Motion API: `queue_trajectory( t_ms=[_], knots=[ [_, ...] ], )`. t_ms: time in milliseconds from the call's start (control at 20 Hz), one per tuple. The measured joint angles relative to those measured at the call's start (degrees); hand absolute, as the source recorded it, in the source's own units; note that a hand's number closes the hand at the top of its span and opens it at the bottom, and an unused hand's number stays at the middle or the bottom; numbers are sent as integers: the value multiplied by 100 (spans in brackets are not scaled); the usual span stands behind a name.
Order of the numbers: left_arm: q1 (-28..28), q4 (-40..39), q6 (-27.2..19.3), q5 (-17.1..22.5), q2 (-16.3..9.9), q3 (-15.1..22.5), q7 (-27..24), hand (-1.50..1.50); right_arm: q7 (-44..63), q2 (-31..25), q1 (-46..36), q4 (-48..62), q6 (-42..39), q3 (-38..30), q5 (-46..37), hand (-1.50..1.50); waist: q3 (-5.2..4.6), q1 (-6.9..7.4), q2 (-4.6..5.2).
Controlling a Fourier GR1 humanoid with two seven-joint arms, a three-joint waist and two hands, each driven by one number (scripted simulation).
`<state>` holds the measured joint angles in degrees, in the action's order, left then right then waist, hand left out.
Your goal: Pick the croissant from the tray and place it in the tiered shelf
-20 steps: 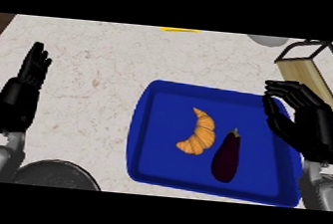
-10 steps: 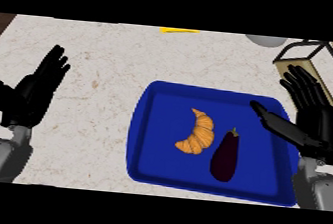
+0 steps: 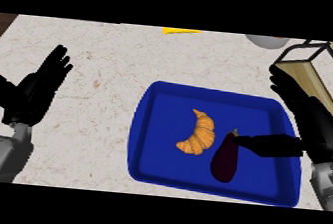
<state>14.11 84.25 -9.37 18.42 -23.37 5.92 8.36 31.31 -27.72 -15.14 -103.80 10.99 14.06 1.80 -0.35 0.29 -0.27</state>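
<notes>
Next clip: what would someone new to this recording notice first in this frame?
The bright blue tray right of the counter's middle draws the eye, with an orange croissant at its centre and a dark purple eggplant just to its right. The right hand is open over the tray's right edge, thumb pointing toward the eggplant. The left hand is open at the far left, fingers up.

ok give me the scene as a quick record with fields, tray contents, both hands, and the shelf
tray: blue tray on the counter
contents: croissant left of eggplant, apart
right hand: right hand open over the tray's right edge, thumb toward the eggplant
left hand: left hand open, left of the tray, holding nothing
shelf: tiered shelf at upper right
croissant state: in the tray, not grasped
</notes>
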Motion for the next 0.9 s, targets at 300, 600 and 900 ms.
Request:
queue_trajectory(
  t_ms=[300, 600, 900],
  knots=[
    [134, -25, 4, -34, 35, 48, 93, 0, 1752, -935, -862, -45, -968, 931, -1064, -150, -17, 103, 1],
    [144, 30, 18, -47, 85, 24, 158, 0, 3091, -216, -1973, 320, -1404, 1776, -1655, -150, 9, 130, 18],
    [95, 33, 12, -118, 132, -20, 128, 0, 3467, 519, -2457, 992, -1614, 2267, -1938, -150, 18, 82, 18]
  ],
)
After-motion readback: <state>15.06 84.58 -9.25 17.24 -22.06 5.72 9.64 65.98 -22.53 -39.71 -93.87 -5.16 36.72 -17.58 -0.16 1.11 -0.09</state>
